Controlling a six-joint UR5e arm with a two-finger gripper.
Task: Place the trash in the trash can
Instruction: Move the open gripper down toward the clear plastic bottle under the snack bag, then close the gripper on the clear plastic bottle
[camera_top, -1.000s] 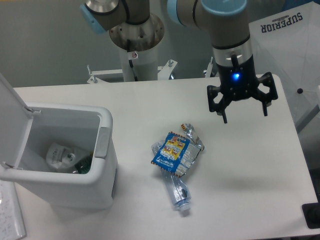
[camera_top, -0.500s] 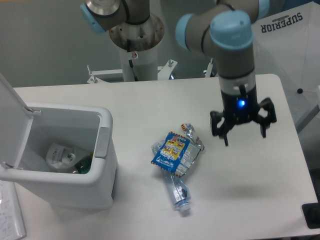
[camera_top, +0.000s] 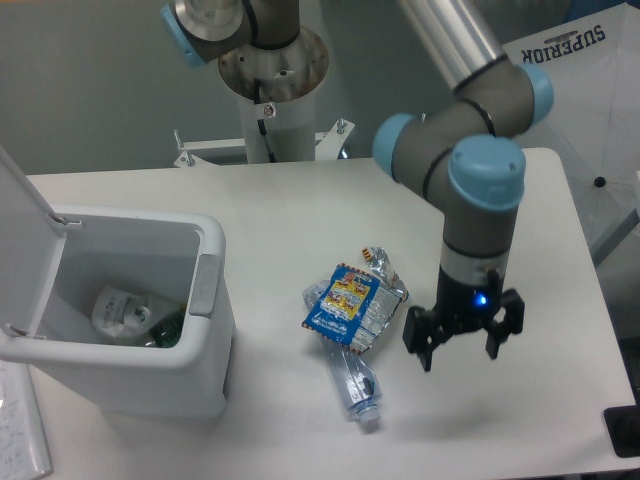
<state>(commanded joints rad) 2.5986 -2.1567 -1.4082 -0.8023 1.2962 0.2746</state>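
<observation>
The gripper (camera_top: 461, 347) hangs low over the table (camera_top: 300, 210) with its fingers spread apart and nothing between them, just beside the trash at about 3 o'clock from it. The snack wrapper (camera_top: 348, 304) lies crinkled near the middle of the table, resting on the upper part of the crushed plastic bottle (camera_top: 356, 382), whose capped end points toward 6 o'clock and sticks out from under the wrapper. The trash can (camera_top: 190, 390) stands well apart at 9 o'clock from the pile, its lid (camera_top: 22, 232) swung up and open, with some pale rubbish already visible inside. Neither piece has been picked up, so the task looks barely begun. The risks from here, as I judge them: the two pieces overlap, so closing on the wrapper alone could drag or flick the bottle across the table, while a grip on both may let the thin foil slip free on the way over. The clear bottle is smooth and springy and could squirt out from between the fingers if they catch it off centre. The gripper stands off to the side of the pile, not above it, so descending from here would close on bare table
</observation>
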